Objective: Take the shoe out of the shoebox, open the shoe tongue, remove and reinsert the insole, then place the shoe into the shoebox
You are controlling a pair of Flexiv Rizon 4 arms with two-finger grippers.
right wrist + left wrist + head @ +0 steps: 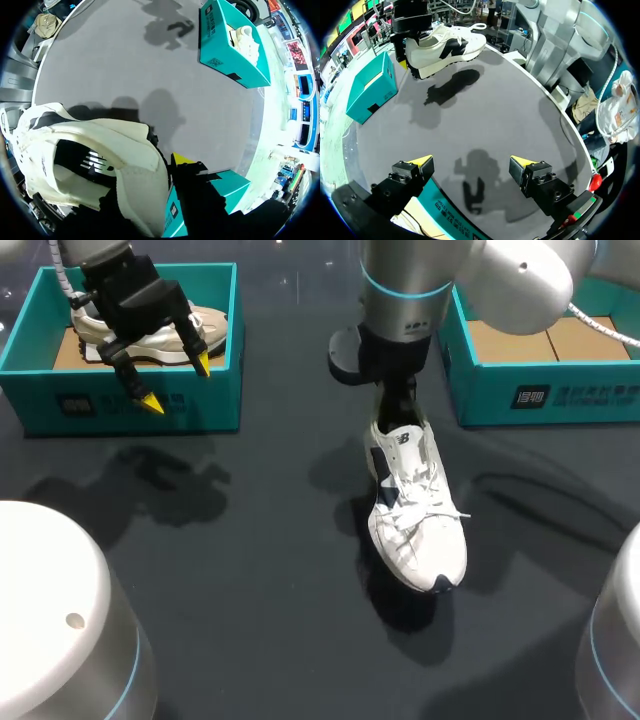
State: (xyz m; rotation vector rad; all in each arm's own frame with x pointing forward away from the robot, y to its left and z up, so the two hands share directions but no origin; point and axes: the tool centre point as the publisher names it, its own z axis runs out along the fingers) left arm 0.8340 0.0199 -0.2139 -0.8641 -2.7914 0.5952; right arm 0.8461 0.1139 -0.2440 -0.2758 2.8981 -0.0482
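My right hand (398, 415) holds the white shoe (415, 510) with dark marks by its heel above the tabletop (250, 570), near the open teal shoebox (560, 395).

place: robotics lab | evidence: left arm (95, 252), right arm (405, 295), dark table (250, 570), teal shoebox (200, 400)

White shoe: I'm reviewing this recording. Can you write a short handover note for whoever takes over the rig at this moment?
Left claw: open, empty, above the left shoebox, which holds a second shoe.
Right claw: shut on the heel of the white shoe, held above the table.
The right shoebox is empty.
Done: shoe out of the box.
Left: open the tongue, pull and refit the insole, return the shoe to the box.
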